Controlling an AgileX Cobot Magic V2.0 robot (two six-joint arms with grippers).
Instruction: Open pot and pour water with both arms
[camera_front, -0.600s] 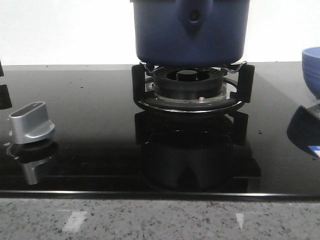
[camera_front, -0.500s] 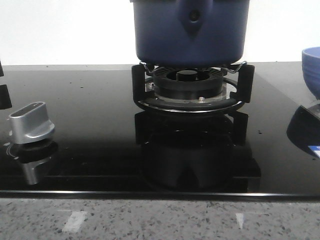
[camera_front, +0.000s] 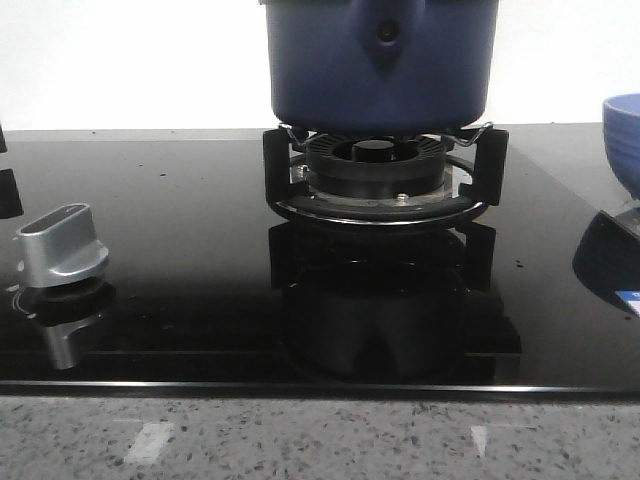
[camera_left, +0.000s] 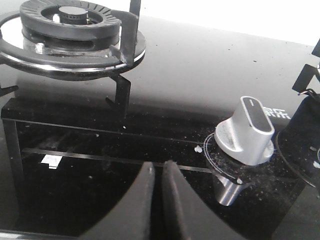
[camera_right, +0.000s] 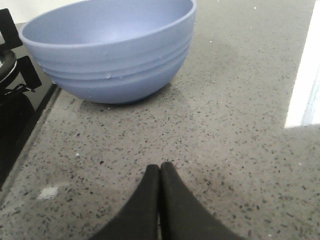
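The dark navy-blue pot (camera_front: 380, 65) stands on the black burner stand (camera_front: 385, 175) at the back middle of the glass hob; its triangular handle mount with a round hole faces me and its top is cut off by the frame. No gripper shows in the front view. My left gripper (camera_left: 158, 166) is shut and empty, low over the black glass beside the silver knob (camera_left: 247, 131), with an empty burner (camera_left: 70, 25) beyond it. My right gripper (camera_right: 160, 167) is shut and empty over the speckled counter, short of the light blue bowl (camera_right: 112, 47).
The silver knob (camera_front: 62, 243) sits at the hob's left. The light blue bowl (camera_front: 622, 140) is at the right edge, off the glass. A speckled stone counter (camera_front: 320, 440) runs along the front. A white wall stands behind.
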